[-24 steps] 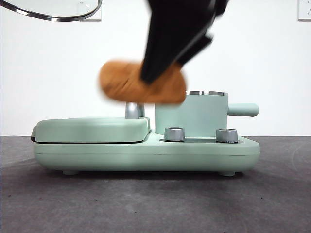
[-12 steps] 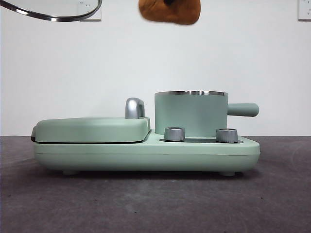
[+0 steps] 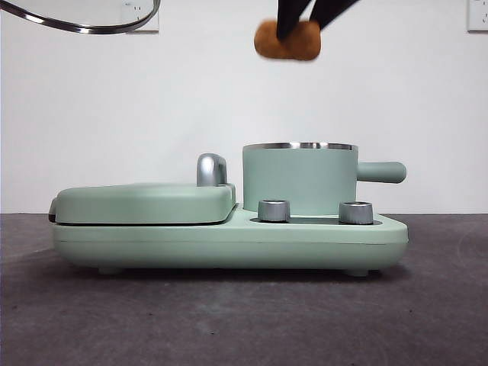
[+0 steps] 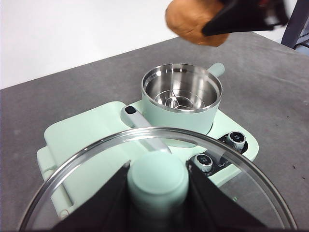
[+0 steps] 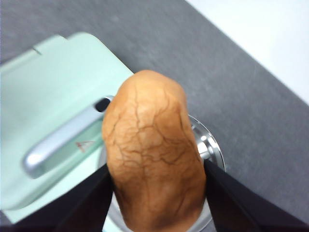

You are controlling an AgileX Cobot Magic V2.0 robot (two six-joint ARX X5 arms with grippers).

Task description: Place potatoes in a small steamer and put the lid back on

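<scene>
My right gripper is shut on the orange-brown potato, holding it high above the open mint-green steamer. The right wrist view shows the cracked potato between my jaws, with the steamer's steel rim under it. My left gripper is shut on the green knob of the glass lid, held up over the left side; the lid's rim shows at the front view's top left. The left wrist view shows the empty steel steamer and the potato above it.
The steamer stands on a mint-green base with two steel dials. A flat green griddle box with a chrome handle takes the base's left half. The steamer's side handle points right.
The potato rose from beside the steamer's rim to the top of the view, then moved right and came down a little, over the steamer. The lid has stayed put.
</scene>
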